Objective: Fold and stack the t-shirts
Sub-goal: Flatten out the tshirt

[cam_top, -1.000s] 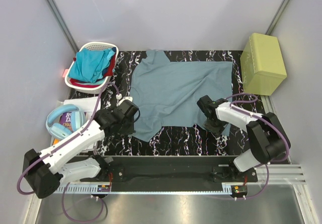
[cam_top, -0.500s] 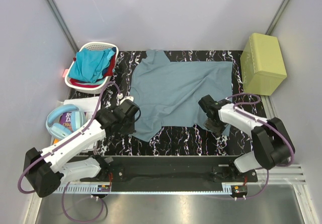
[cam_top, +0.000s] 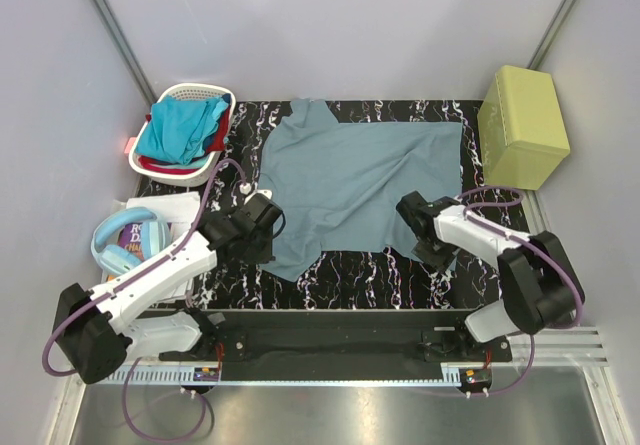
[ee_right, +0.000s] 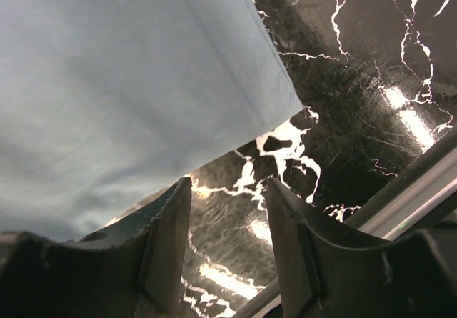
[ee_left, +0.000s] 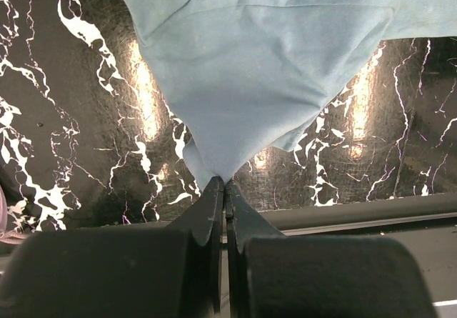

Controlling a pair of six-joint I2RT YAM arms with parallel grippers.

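The grey-blue t-shirt [cam_top: 360, 175] lies spread and wrinkled on the black marbled table [cam_top: 340, 275]. My left gripper [cam_top: 262, 227] is shut on its near-left corner; in the left wrist view the cloth [ee_left: 271, 68] tapers to a point pinched at the gripper [ee_left: 226, 184]. My right gripper [cam_top: 428, 237] is open at the near-right hem. In the right wrist view the gripper [ee_right: 227, 200] has only table between its jaws, and the shirt's corner [ee_right: 235, 96] lies just beyond the tips. The turquoise t-shirt [cam_top: 180, 130] and the red one [cam_top: 219, 137] are in the basket.
The white laundry basket [cam_top: 196, 92] stands at the far left corner. A yellow-green box [cam_top: 522, 125] sits at the far right. Blue headphones [cam_top: 125, 247] lie on books and papers at the left. A black rail [cam_top: 330, 340] runs along the near edge.
My left gripper has barely moved and still holds the shirt's corner. My right gripper has barely moved and stays open.
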